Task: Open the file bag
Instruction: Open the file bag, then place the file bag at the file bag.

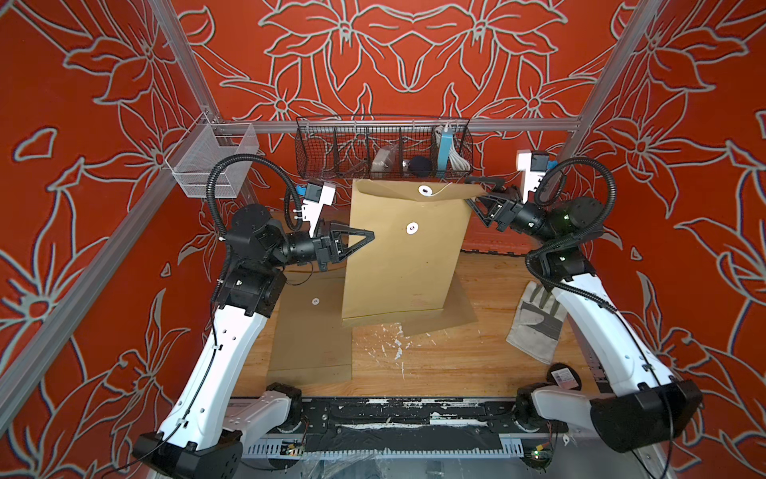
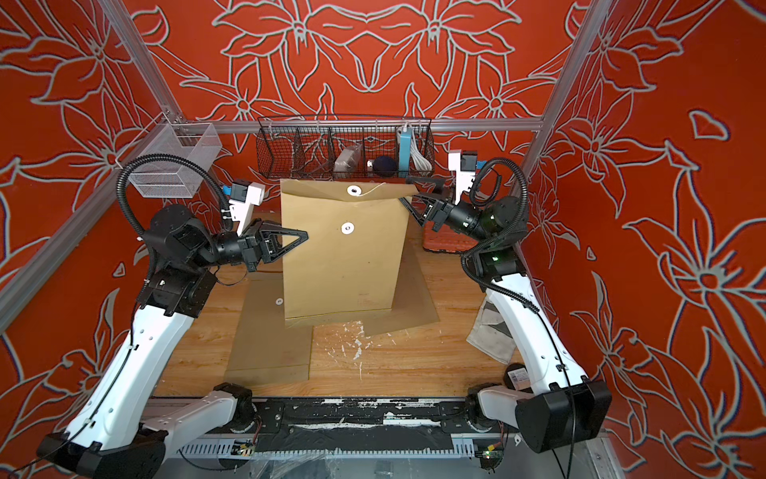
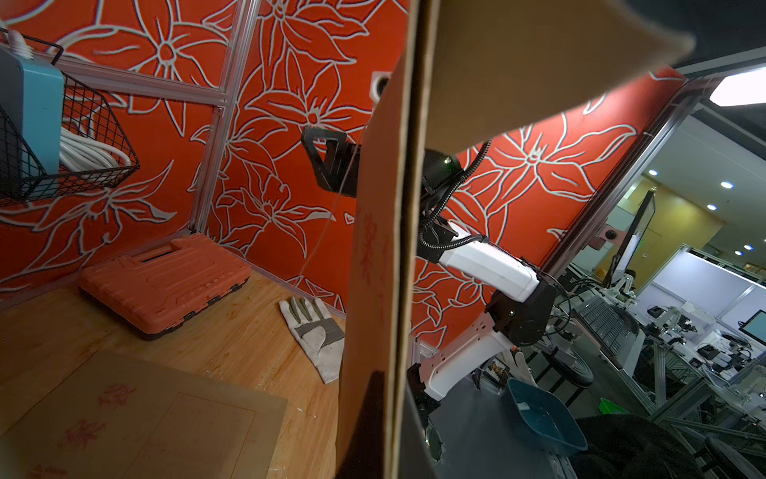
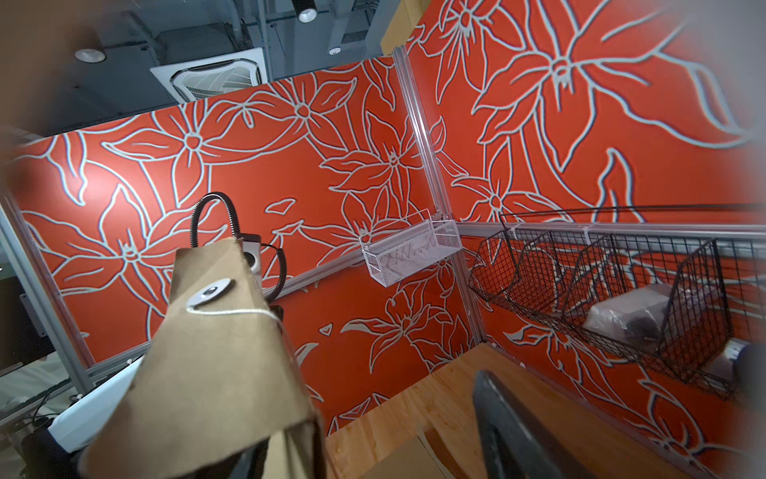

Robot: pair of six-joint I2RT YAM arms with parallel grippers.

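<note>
A brown paper file bag (image 1: 406, 265) (image 2: 344, 269) stands upright above the table. My left gripper (image 1: 370, 237) (image 2: 304, 237) is shut on its left edge. In the left wrist view the bag (image 3: 373, 249) runs edge-on between the jaws of that gripper (image 3: 391, 439). The flap is folded over the front. It carries a white disc (image 1: 425, 190) with a loose string, above a second disc (image 1: 411, 227). My right gripper (image 1: 471, 192) (image 2: 407, 190) is open at the flap's right corner. In the right wrist view the flap (image 4: 215, 373) covers one finger.
Two more brown envelopes (image 1: 311, 331) (image 1: 456, 307) lie flat on the wooden table. A grey work glove (image 1: 536, 319) lies by the right arm. An orange tool case (image 3: 166, 282) sits at the back right. A black wire basket (image 1: 383, 149) and a white mesh basket (image 1: 211, 161) hang on the rail.
</note>
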